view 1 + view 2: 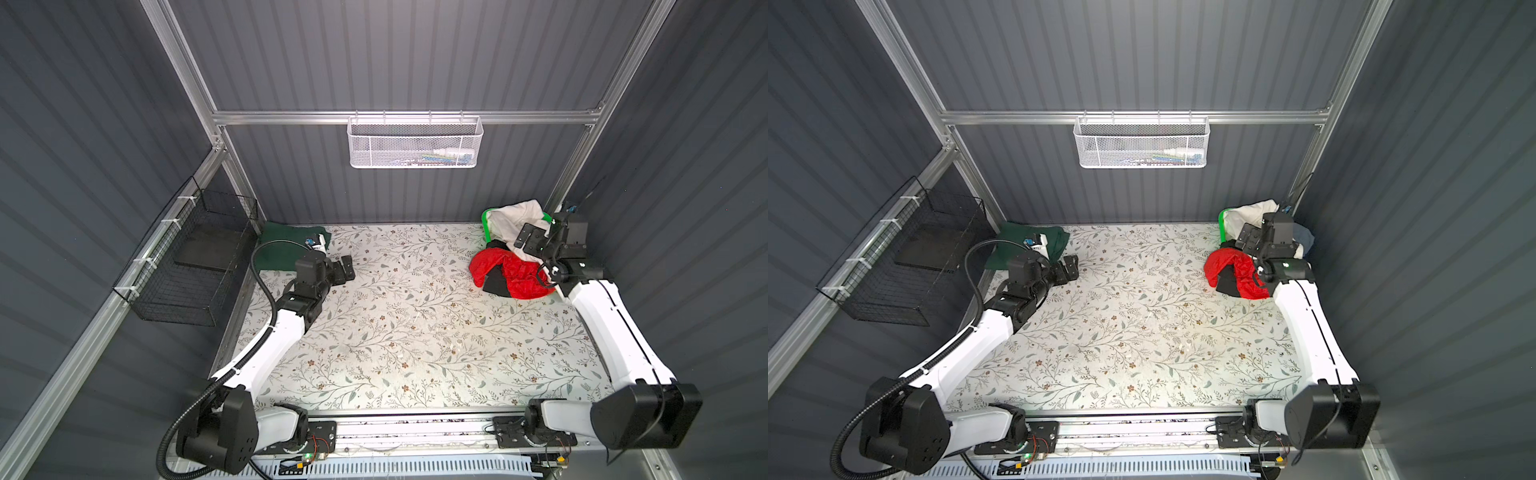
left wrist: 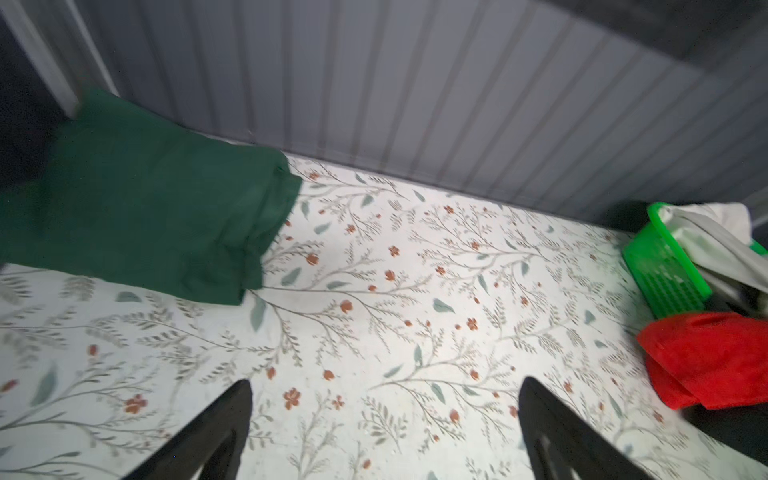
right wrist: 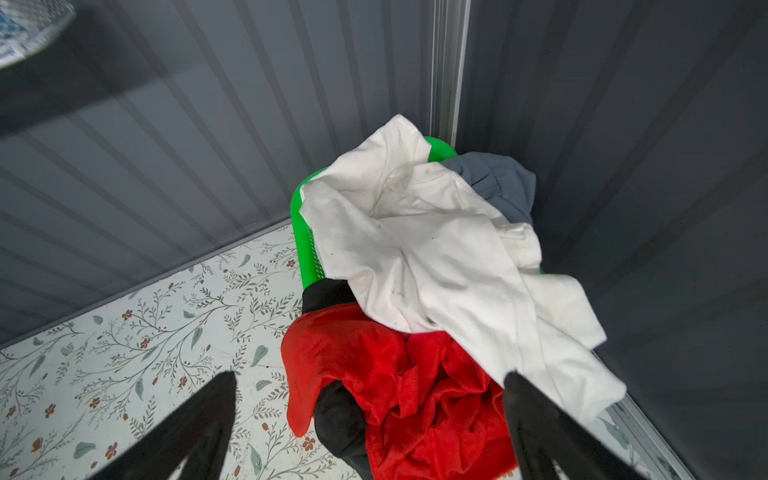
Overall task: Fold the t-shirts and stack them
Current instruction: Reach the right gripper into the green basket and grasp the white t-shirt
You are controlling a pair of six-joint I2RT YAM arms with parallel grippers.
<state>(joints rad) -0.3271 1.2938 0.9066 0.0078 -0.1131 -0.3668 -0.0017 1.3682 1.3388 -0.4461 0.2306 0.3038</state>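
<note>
Far left corner of the worktop point(image 1: 395, 332): green shirt point(image 2: 145, 208) lay folded flat, apparently the base of the stack. Far right corner: the other shirts lay heaped. The white shirt point(image 3: 415, 249) was draped over the basket point(image 3: 300, 216), with the grey-blue shirt point(image 3: 498, 183) behind it. The red shirt point(image 3: 415, 395) and black shirt point(image 3: 336, 419) were tangled together and spilled onto the worktop.

The right pincer point(image 3: 368, 376) hung above the red cloth, jaws wide apart, holding nothing. The left pincer point(image 2: 385, 381) was likewise spread and empty, over bare worktop just beside the green shirt.

Step in hand, as judged: pick the next shirt. To do it well, pinch one layer of red at a free edge. Lift slowly so the black shirt does not ride along, then carry the red one to mid-worktop before spreading it.
</note>
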